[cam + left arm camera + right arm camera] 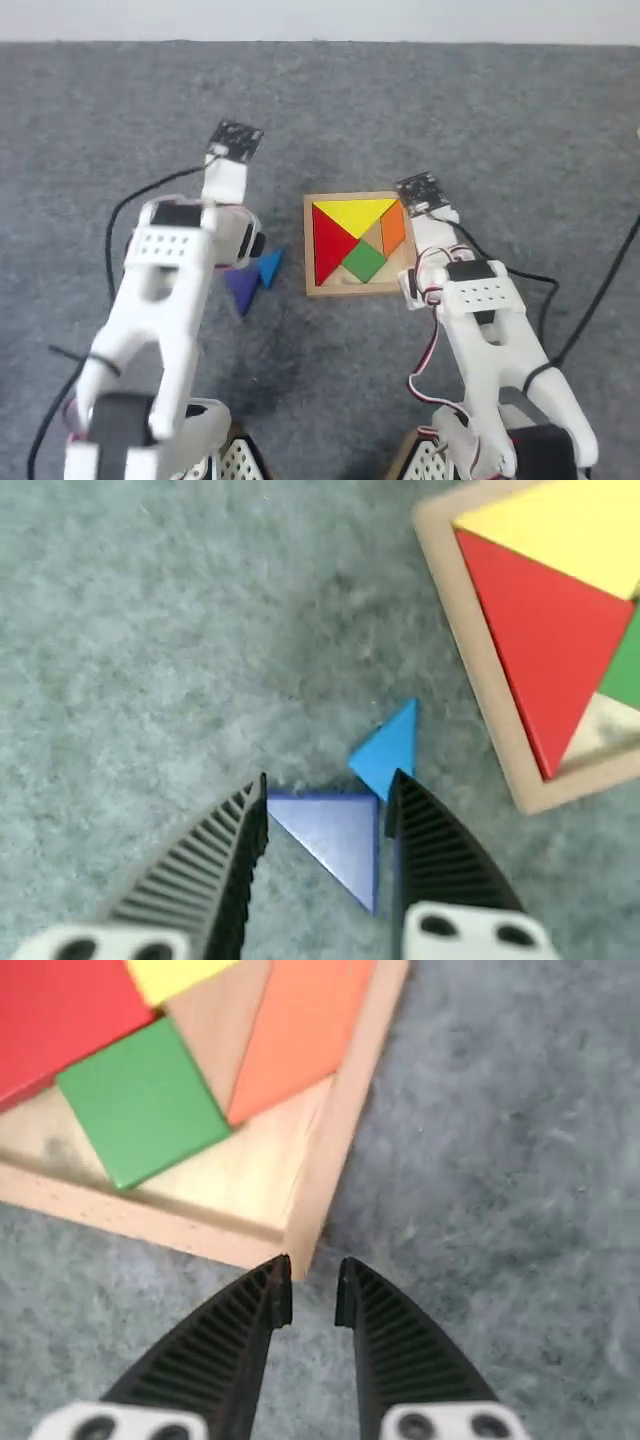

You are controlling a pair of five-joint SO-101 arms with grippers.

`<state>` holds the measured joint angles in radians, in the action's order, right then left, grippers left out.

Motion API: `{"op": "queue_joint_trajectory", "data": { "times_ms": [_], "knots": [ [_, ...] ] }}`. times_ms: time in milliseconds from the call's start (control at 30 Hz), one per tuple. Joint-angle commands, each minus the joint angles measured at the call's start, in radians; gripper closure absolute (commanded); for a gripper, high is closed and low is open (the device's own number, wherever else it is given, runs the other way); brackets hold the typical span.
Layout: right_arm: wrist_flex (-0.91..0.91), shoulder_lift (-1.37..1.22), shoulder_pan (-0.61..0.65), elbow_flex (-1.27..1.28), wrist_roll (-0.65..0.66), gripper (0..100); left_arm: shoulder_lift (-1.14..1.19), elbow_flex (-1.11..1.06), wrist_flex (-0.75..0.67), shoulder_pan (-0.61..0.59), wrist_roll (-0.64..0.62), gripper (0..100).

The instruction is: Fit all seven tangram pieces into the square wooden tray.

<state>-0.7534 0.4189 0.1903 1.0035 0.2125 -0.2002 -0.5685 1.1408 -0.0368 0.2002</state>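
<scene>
Purple triangle (335, 835) lying flat on the grey surface (150, 630) between the parted jaws of the left gripper (328, 780) — the nearer arm — with the square wooden tray (480, 650) close by; right gripper (313, 1275), jaws slightly apart and empty, at the tray's corner.

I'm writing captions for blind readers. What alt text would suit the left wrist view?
The left gripper is open astride a dark blue triangle on the grey table cover, with a light blue triangle right next to it. A corner of the wooden tray lies nearby, holding a red triangle, yellow triangle and green square.
</scene>
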Motion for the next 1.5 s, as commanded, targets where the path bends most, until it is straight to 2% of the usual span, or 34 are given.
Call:
{"op": "queue_joint_trajectory", "data": {
  "times_ms": [0, 133, 333, 567, 800, 1033, 1267, 1467],
  "knots": [
    [0.021, 0.047, -0.067, -0.009, -0.048, 92.6, 0.091, 0.136, 0.097, -0.003, 0.075, 81],
    [0.067, 0.047, -0.125, -0.014, -0.072, 92.6, 0.16, 0.147, 0.112, 0.003, 0.091, 81],
    [0.077, 0.045, -0.128, -0.009, -0.072, 92.6, 0.215, 0.142, 0.107, 0.041, 0.095, 81],
    [0.082, 0.045, -0.133, -0.009, -0.069, 92.6, 0.199, 0.019, 0.098, -0.025, 0.153, 81],
    [0.081, 0.045, -0.133, -0.009, -0.071, 92.6, 0.181, -0.119, 0.015, -0.031, 0.149, 81],
    [0.074, 0.045, -0.134, -0.009, -0.071, 92.6, 0.25, -0.102, -0.106, -0.086, 0.106, 81],
    [0.074, 0.044, -0.134, -0.009, -0.071, 92.6, 0.264, -0.061, -0.144, -0.143, 0.083, 81],
    [0.077, 0.042, -0.134, -0.009, -0.071, 92.6, 0.262, -0.061, -0.153, -0.143, 0.106, 88]
  ]
}}
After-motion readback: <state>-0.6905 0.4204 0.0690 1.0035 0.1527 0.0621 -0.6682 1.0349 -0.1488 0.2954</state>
